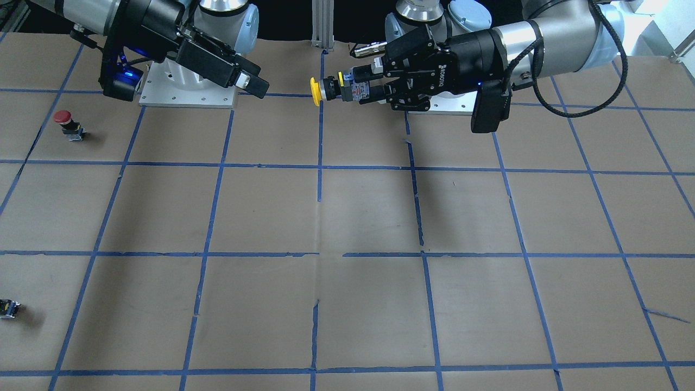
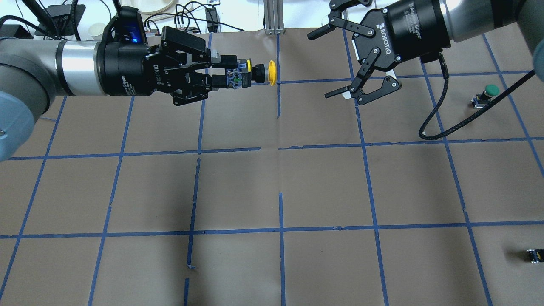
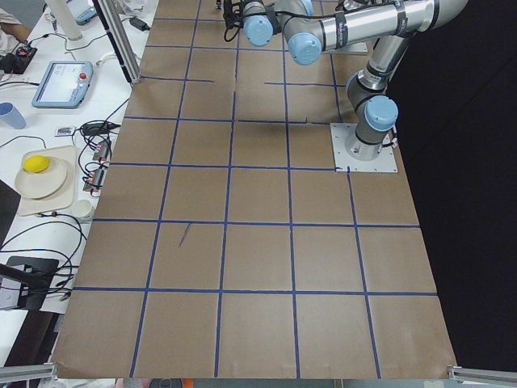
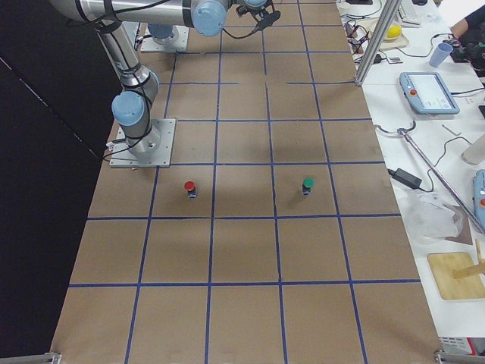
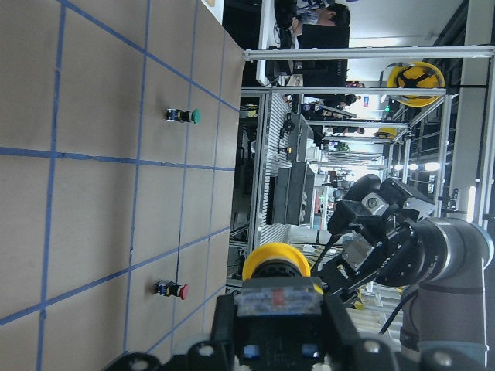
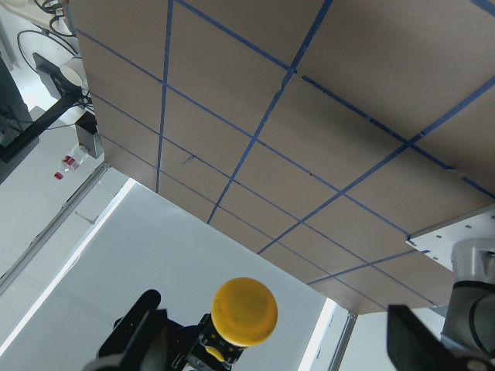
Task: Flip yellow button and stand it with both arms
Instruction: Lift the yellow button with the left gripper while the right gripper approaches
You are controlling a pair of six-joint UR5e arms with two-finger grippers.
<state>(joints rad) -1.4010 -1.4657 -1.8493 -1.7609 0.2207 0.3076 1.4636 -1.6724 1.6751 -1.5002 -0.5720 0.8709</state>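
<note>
The yellow button (image 2: 255,74) is up off the table (image 2: 323,182), lying flat in the air with its long axis level. Its cap faces straight at the right gripper (image 2: 319,66), and the contact block points back into the left gripper (image 2: 231,71).

Look at it: a round yellow mushroom cap, then a black collar with a yellow ring behind it, then a boxy grey and black block with blue bits showing. From the right wrist camera the cap is a full yellow disc, seen face-on.

The left arm reaches in level from its side, wrist horizontal. Its fingers are clamped on the block, one on each side, with the cap end sticking out free. The button hangs over the far row of squares, near the centre tape line.

The right arm comes in from the other side, angled toward the cap. Its jaws are spread wide and grip nothing, a gap apart from the button.

Down on the paper, a red button (image 1: 64,122) and a green button (image 2: 488,91) sit well off on the right arm's side.
</note>
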